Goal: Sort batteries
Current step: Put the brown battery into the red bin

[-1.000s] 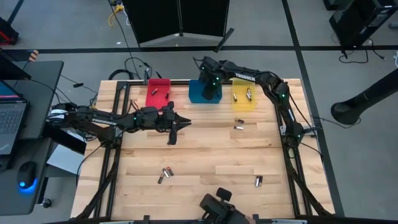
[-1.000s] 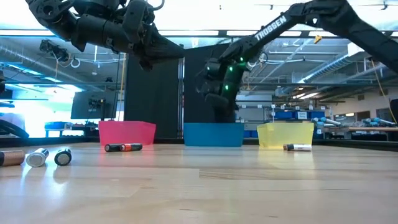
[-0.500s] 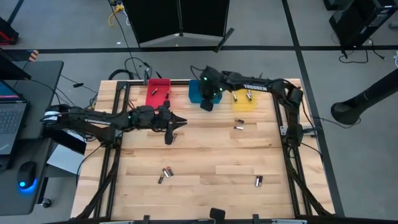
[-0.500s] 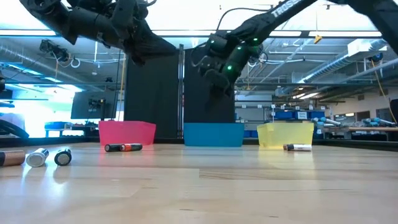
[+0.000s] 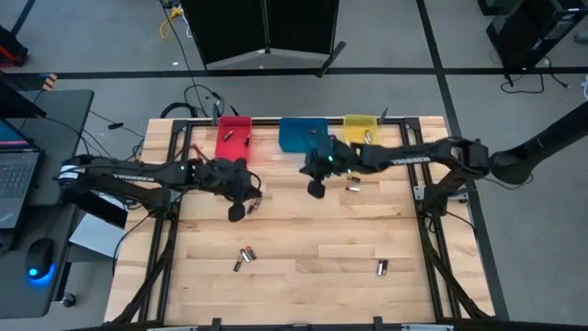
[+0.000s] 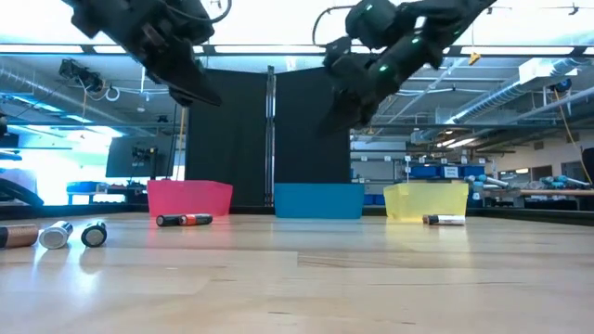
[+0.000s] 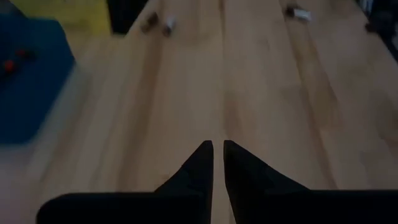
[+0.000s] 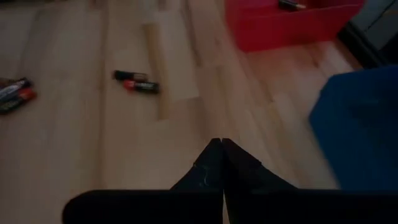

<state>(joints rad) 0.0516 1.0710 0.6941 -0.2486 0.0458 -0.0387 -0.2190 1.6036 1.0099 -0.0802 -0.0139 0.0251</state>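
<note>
The left end effector (image 5: 237, 212) hangs above the worktop (image 5: 303, 230) a little in front of the red bin (image 5: 233, 138). In the left wrist view its two dark fingers (image 7: 198, 163) stand almost together, with only a thin slit between the tips and nothing between them.

The right end effector (image 5: 315, 189) hangs over the middle of the worktop, in front of the blue bin (image 5: 301, 134). Its fingers (image 8: 214, 157) are pressed together, tip against tip, and hold nothing.

The batteries lie scattered. One pair (image 5: 254, 204) lies side by side, just beside the left end effector; the right wrist view shows it as a dark and reddish-orange pair (image 8: 135, 82). Another pair (image 5: 353, 184) lies in front of the yellow bin (image 5: 361, 136), near the right end effector. Three cells lie at the near left of the worktop, and two more cells lie at the near right, well apart from the rest.

A battery (image 5: 227, 136) lies inside the red bin, and another (image 5: 368, 137) lies in the yellow bin.

In the low view three cells (image 6: 56, 234) lie in a row at the near left edge, and the three bins stand side by side at the far edge.
</note>
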